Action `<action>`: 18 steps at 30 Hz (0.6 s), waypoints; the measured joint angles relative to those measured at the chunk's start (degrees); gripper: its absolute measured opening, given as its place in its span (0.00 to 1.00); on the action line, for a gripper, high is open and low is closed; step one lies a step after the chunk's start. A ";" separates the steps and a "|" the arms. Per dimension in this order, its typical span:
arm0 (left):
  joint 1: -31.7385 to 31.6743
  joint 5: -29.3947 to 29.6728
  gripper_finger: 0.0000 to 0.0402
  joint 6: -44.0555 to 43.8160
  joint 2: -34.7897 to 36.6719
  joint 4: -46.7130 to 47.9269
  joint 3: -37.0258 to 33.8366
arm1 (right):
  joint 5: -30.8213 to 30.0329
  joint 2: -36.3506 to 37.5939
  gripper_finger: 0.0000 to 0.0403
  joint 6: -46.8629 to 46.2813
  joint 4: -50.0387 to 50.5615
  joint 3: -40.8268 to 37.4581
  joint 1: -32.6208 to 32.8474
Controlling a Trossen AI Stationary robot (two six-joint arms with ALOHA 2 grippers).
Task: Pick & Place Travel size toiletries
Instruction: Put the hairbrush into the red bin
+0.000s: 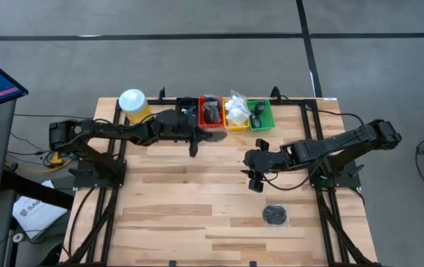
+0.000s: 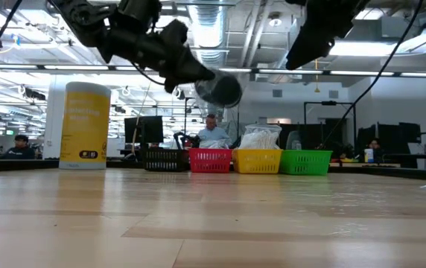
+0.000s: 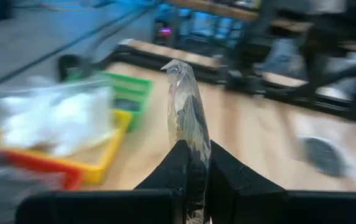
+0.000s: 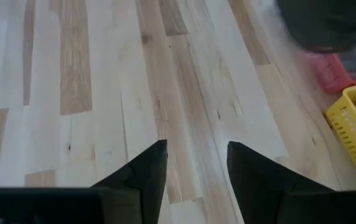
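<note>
- Your left gripper [image 3: 193, 180] is clamped on a clear-wrapped flat black disc [image 3: 187, 118], hanging near the red tray [image 1: 210, 113].
- Thin edge grip; jolt it and the slick wrapper could slide out.
- Your right gripper [image 4: 193, 163], spread and empty, hovers farther from the red tray; another black disc [image 1: 274, 214] lies beyond.

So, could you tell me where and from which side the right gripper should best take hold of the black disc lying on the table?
The black disc lies flat and alone on bare wood, so I would come straight down from above and pinch across its rim at the widest part. The right gripper is open and hovers nearby, clear of it.
</note>
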State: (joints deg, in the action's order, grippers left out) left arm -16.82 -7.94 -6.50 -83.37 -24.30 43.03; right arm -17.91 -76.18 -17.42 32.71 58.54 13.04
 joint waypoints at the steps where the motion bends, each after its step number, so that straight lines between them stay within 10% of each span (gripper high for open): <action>1: -0.59 1.20 0.05 -0.01 -0.27 0.11 0.00 | 0.02 0.00 0.39 -0.46 0.00 0.00 0.00; 18: -8.79 8.59 0.05 4.77 -0.98 2.62 -0.02 | 0.00 0.00 0.34 -0.61 -2.12 0.00 -0.02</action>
State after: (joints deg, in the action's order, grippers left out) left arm -25.61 0.64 -1.74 -84.35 -21.68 43.01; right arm -17.91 -76.18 -18.03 30.59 58.54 13.02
